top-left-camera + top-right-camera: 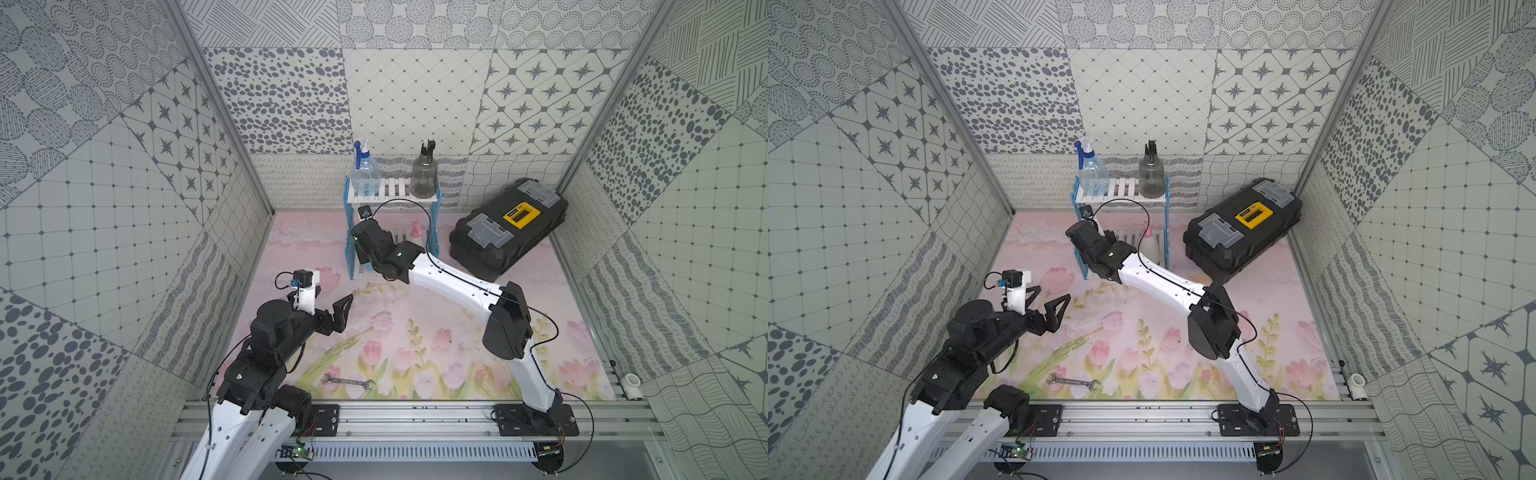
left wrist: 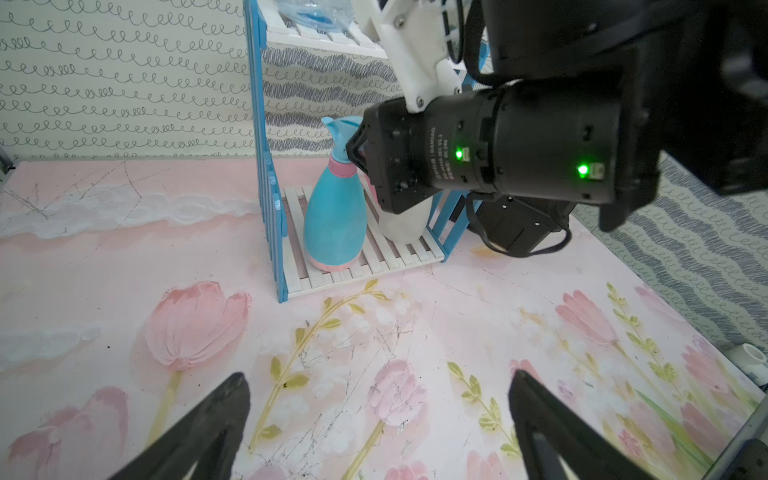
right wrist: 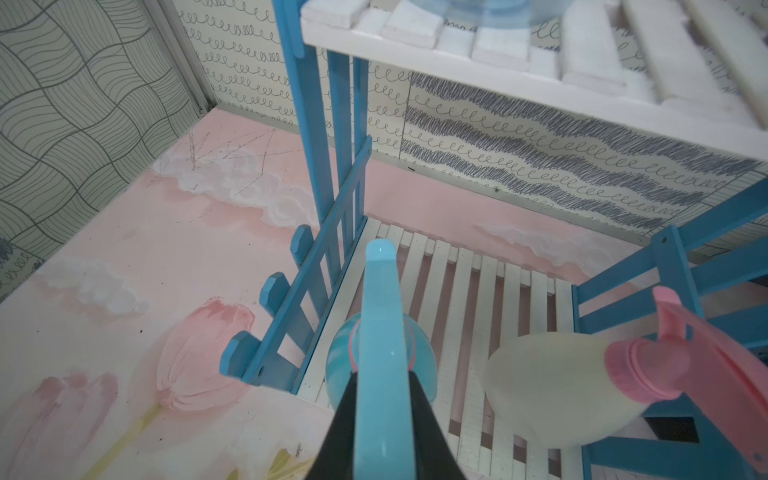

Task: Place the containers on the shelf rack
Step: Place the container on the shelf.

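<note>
Light-blue plastic marked the one bottle in hand: the light-blue spray bottle (image 3: 380, 365) stood on the lower slatted shelf of the shelf rack (image 1: 433, 232), the right gripper (image 3: 382, 399) clamped on its spray head. Four bottles were counted in all. The white bottle (image 3: 552, 386) with its pink trigger stood just beside the light-blue one on the same lower shelf. On the upper shelf stood the clear bottle (image 1: 365, 170) with a blue trigger and the smoky grey bottle (image 1: 424, 174) with a black trigger, well apart at opposite ends.

Two arms were present. The left gripper (image 1: 332, 305) hung with its jaws spread wide and held nothing, above the mat in front of the rack.

In both top views the right arm's wrist covered the light-blue bottle almost wholly, and only part of the white bottle showed. In the right wrist view the upper shelf was cut off.

One black toolbox (image 1: 509, 226) with a yellow latch lay near the rack, and one wrench (image 1: 348, 381) near the front edge. The surface was a pink tulip mat (image 1: 415, 332); patterned grey-and-white walls (image 1: 415, 104) enclosed it.
</note>
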Controlling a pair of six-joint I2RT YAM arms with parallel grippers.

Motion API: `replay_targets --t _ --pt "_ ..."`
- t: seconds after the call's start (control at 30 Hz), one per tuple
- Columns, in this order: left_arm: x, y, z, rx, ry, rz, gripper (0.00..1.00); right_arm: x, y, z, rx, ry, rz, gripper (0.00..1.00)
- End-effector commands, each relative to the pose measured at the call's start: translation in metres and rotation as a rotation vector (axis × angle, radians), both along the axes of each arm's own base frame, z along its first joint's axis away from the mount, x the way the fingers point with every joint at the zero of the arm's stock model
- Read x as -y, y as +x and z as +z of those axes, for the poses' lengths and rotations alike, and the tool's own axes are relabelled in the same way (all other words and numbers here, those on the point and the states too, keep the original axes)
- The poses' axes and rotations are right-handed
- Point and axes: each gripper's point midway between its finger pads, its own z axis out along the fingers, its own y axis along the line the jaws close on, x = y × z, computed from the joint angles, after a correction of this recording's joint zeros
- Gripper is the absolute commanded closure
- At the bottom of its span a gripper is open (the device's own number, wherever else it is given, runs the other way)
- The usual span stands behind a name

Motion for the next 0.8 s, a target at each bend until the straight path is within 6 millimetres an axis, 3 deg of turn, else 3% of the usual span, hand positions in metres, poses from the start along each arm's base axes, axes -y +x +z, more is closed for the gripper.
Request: replay_targets --t 0.0,0.23,0.53,0.77 --pt "0.002 0.002 0.011 0.028 -0.031 -0.002 0.01 -0.005 0.010 0.012 0.002 0.075 -0.021 1.00" --pt "0.001 0.002 0.012 0.027 -0.038 0.003 0.01 -0.010 0.018 -0.008 -0.037 0.048 -0.040 1.00" --pt "0.003 0.003 0.011 0.026 -0.042 -0.006 0.01 -0.010 0.030 -0.017 -0.042 0.057 -0.069 1.00" --pt "0.003 0.004 0.009 0.019 -0.039 -0.002 0.01 -0.008 0.041 -0.034 -0.085 0.086 -0.082 1.00"
